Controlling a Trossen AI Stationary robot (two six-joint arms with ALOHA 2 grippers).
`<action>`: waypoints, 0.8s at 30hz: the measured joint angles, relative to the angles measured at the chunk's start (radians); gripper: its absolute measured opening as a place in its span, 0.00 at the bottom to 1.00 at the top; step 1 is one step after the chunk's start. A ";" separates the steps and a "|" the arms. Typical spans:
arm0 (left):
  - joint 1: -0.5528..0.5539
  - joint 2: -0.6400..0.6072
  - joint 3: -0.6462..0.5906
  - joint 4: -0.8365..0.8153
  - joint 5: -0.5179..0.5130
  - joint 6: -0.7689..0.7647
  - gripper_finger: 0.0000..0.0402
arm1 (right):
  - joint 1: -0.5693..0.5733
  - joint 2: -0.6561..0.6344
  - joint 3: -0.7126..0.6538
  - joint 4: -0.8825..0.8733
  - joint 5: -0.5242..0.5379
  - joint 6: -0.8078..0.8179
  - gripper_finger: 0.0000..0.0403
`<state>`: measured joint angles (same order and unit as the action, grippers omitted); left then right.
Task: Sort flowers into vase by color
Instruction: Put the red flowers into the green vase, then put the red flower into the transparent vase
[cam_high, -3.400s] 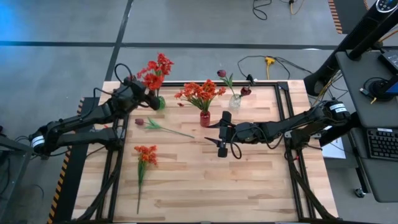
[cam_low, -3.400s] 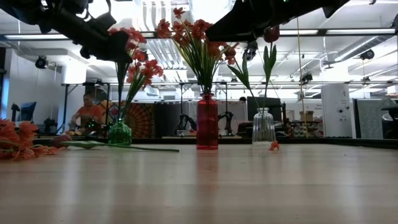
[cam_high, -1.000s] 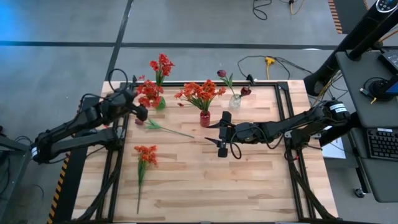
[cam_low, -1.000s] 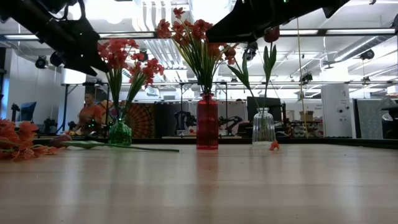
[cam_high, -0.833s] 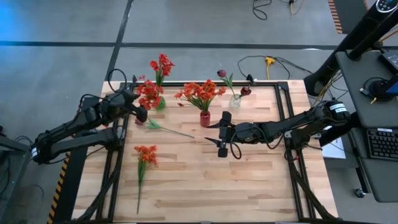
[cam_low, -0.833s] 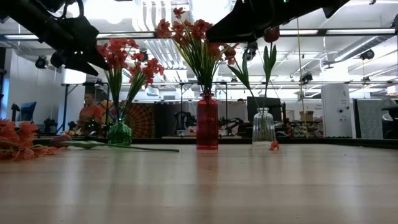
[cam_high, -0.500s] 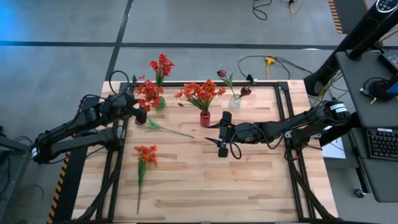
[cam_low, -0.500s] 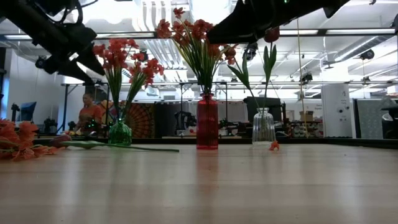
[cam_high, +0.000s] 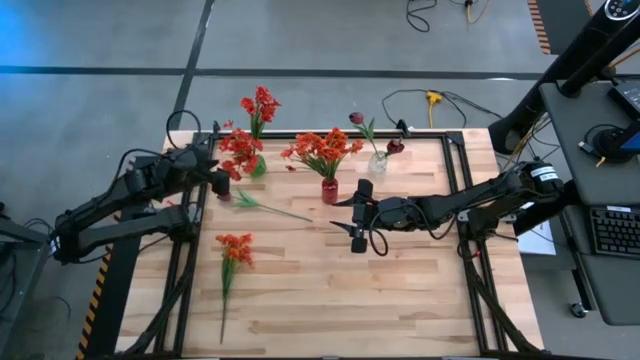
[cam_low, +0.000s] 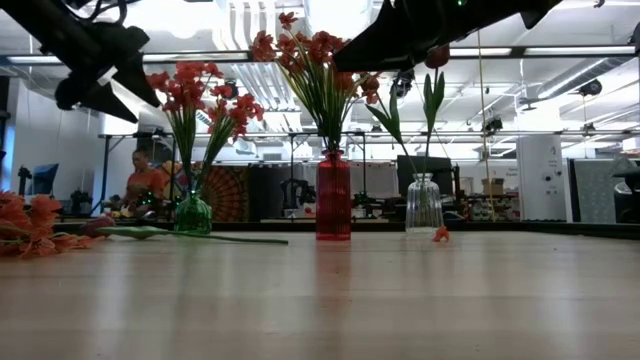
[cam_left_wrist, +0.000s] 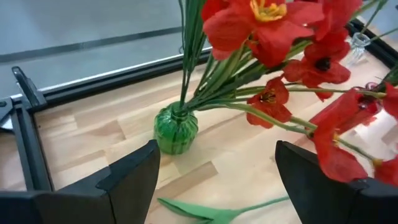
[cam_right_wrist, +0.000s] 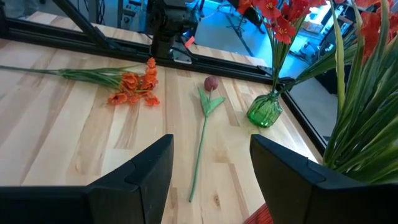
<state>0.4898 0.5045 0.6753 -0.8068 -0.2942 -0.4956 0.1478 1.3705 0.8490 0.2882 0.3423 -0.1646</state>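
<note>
The left end effector (cam_high: 218, 178) is apart and empty; three vases hold flowers, two flowers (cam_high: 232, 250) lie on the surface (cam_high: 400, 290).

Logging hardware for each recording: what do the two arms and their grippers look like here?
Both arms are black, jointed and slim, with black cables looping along them and a white band near each base. The left gripper and right gripper are black with two flat, broad matte fingers each.
</note>
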 joint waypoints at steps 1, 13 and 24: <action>-0.004 0.000 0.001 -0.006 0.005 -0.008 0.75 | 0.000 0.000 0.000 0.000 0.000 0.000 0.51; -0.118 -0.006 0.001 0.078 0.031 0.019 0.75 | 0.000 0.000 0.000 -0.001 0.000 0.019 0.51; -0.277 -0.026 0.001 0.210 0.051 0.102 0.75 | 0.022 0.000 0.070 -0.030 -0.009 0.050 0.51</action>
<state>0.2131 0.4786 0.6765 -0.5968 -0.2435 -0.3939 0.1697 1.3705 0.9185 0.2586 0.3332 -0.1146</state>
